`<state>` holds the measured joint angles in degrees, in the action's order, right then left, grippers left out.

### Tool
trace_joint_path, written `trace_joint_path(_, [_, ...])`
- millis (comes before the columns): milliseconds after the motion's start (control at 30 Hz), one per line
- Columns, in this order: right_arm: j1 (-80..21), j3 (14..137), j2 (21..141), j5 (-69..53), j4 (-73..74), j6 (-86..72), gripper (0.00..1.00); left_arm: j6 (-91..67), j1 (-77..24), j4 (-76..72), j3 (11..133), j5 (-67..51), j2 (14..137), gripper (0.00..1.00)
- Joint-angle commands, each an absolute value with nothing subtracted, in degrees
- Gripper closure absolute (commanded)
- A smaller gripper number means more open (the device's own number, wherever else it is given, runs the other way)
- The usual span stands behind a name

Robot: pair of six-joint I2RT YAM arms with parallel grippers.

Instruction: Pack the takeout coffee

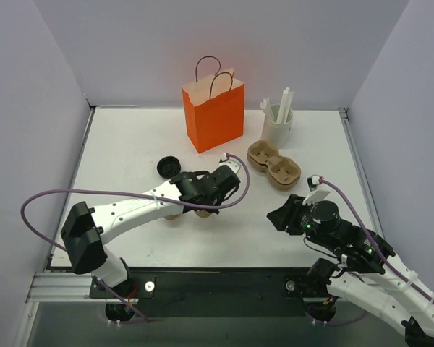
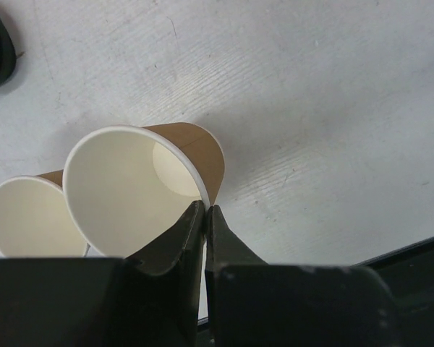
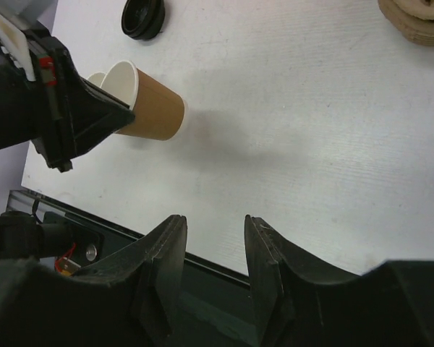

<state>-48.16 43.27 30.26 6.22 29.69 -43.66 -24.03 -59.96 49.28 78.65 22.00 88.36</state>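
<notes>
Pinching the rim of an upright, lidless tan cup, the left gripper is clenched; the right gripper gapes empty; a black lid lies apart.

We see a tan paper cup, kraft brown outside and creamy white inside, its mouth open and its inside bare. It is upright, with its mouth facing up and its base pointing down. The left gripper pinches its rim, one finger inside and one outside. A second cup of the same kind, also open-topped, sits just beside it. Both are left of the middle of the table, towards its near edge. The round black lid lies loose beyond them, towards the far edge.
</notes>
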Motion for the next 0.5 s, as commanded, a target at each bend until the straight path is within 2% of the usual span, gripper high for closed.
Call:
trace_joint_path(0, [-48.69, 44.73, 31.11, 8.18, 32.96, -43.95, 0.62, -26.80, -61.34, 46.58, 77.00, 25.75, 91.31, 1.00])
trace_joint_path(100, [-48.78, 45.44, 32.43, 7.30, 33.40, -43.68, 0.62, -27.68, -61.96, 45.27, 75.77, 25.23, 92.11, 1.00])
trace_joint_path(233, [-48.78, 45.62, 32.78, 7.03, 33.31, -44.30, 0.61, -28.12, -62.05, 43.95, 75.15, 23.56, 92.11, 0.88])
trace_joint_path(333, [-48.78, 45.97, 32.43, 6.86, 33.31, -44.47, 0.61, -28.12, -62.14, 43.68, 75.41, 23.38, 90.71, 0.74])
trace_joint_path(367, [-48.78, 46.05, 32.43, 6.86, 33.31, -44.47, 0.62, -28.12, -62.14, 44.99, 75.85, 24.16, 90.36, 0.66])
trace_joint_path(433, [-48.78, 46.49, 32.43, 6.59, 33.40, -44.30, 0.62, -28.12, -61.96, 47.88, 77.69, 25.39, 88.69, 0.59])
trace_joint_path(467, [-48.78, 46.84, 32.52, 6.59, 33.31, -44.30, 0.62, -28.12, -61.88, 48.77, 78.22, 26.71, 88.16, 0.49])
